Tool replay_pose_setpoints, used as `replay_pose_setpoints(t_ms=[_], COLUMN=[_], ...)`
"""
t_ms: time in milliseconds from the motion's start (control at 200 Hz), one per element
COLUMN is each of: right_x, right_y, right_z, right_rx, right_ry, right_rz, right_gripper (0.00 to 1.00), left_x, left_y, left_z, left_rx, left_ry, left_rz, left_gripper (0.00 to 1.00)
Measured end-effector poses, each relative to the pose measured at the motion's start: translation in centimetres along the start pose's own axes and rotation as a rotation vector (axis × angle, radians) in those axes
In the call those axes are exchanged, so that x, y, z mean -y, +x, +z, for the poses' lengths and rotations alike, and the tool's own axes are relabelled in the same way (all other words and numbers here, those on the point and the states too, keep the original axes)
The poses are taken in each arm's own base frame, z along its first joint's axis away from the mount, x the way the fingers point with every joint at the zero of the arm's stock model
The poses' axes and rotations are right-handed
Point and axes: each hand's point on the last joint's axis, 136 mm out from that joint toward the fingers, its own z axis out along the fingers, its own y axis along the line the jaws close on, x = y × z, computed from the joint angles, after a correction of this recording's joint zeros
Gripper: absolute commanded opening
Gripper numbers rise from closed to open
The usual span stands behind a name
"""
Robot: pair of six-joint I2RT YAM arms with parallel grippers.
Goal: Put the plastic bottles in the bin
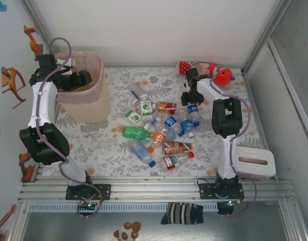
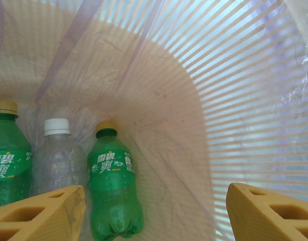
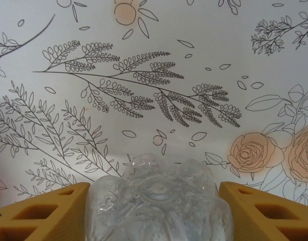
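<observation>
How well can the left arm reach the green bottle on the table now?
Probably yes: the left gripper is open and empty at the bin, and bare table lies between it and the green bottle.

Even light falls on a table [image 1: 89, 145] spread with a white cloth printed with grey leafy sprigs and pale orange roses, boxed in by plain white walls [image 1: 154, 30] at 9, 12 and 3 o'clock, with a metal rail [image 1: 154, 191] along its 6 o'clock edge.
</observation>
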Motion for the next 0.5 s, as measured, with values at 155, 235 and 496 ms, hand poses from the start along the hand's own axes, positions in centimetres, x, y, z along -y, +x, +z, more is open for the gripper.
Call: replay_pose_setpoints(t_ms=[155,235,496], right_x=[0.4,0.7,1.5], right_y=[0.0,0.3,1.1], right_z=[-0.6,-1.8,-10.2], right_rx=[0.007,0.020,0.165], right_ry=[0.021,0.034,0.043], right_rz=[-0.003,-0.005,0.009], right_gripper=[0.60,0.59,0.59], left_x=[0.2,0.4,1.8], left_y=[0.0,-0.2,-0.9], left_z=[-0.3,-0.7,-2.7], left_rx=[0.007,0.022,0.095], left_ry=[0.001,0.002,0.014], left_rz=[0.000,0.004,0.025], left_gripper=[0.73,0.73,0.74])
